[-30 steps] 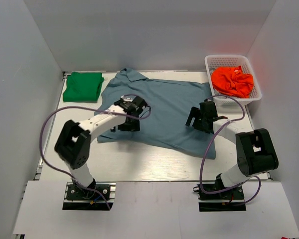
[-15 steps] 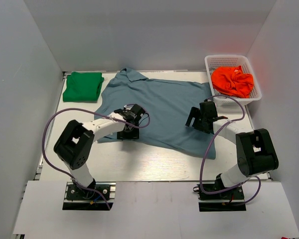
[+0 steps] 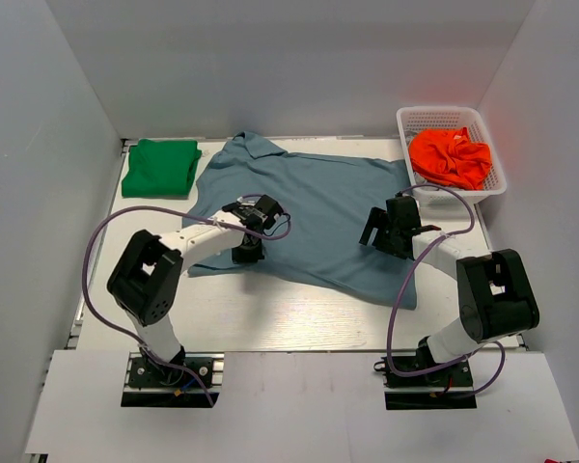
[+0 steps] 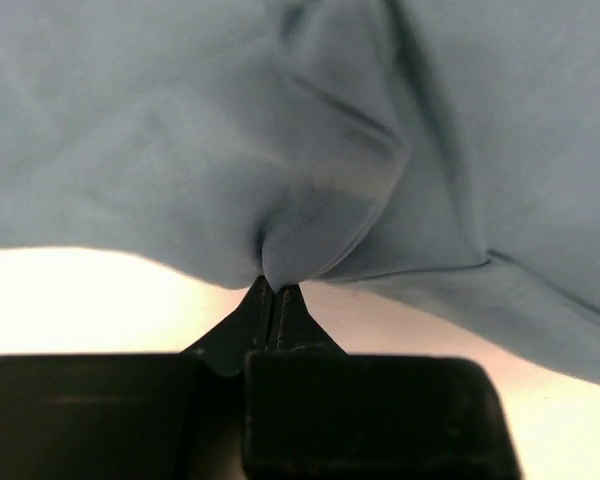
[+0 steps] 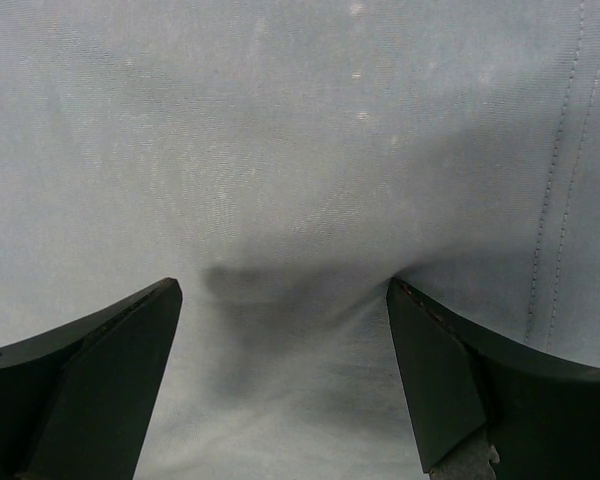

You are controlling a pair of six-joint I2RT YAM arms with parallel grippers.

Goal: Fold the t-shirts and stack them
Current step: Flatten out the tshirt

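Two t-shirts were laid out on the table point(image 3: 270, 313). The slate-blue t-shirt point(image 3: 318, 207) was spread flat across the middle, and the green t-shirt point(image 3: 160, 167) was set folded in the far left corner, well apart from both arms.

The slate-blue t-shirt was stretched longest from left to right, with its collar at the far left and its widest edge at the right. Its near left edge was pinched in the left gripper point(image 3: 251, 253). In the left wrist view the jaws were seen clenched tight on a small peak of the cloth, drawn up off the bare table below.

The right gripper point(image 3: 391, 227) was placed over the right part of the same shirt, inside its edge. Its jaws were spread wide, with nothing held between them. In the right wrist view a faint pucker and shadow were shown in the cloth between the fingers point(image 5: 100, 370). Whether the tips were pressed on the cloth could not be told.

The coming move was judged to be a pull to flatten the seized near left edge. The rest of the shirt lay to the far side and right of those jaws, so that edge would likely be drawn the other way. The left arm was the nearer to the green t-shirt, where a stack might be made.

A white basket point(image 3: 405, 121) was stood at the far right, and a crumpled orange cloth point(image 3: 451, 156) was held in it.
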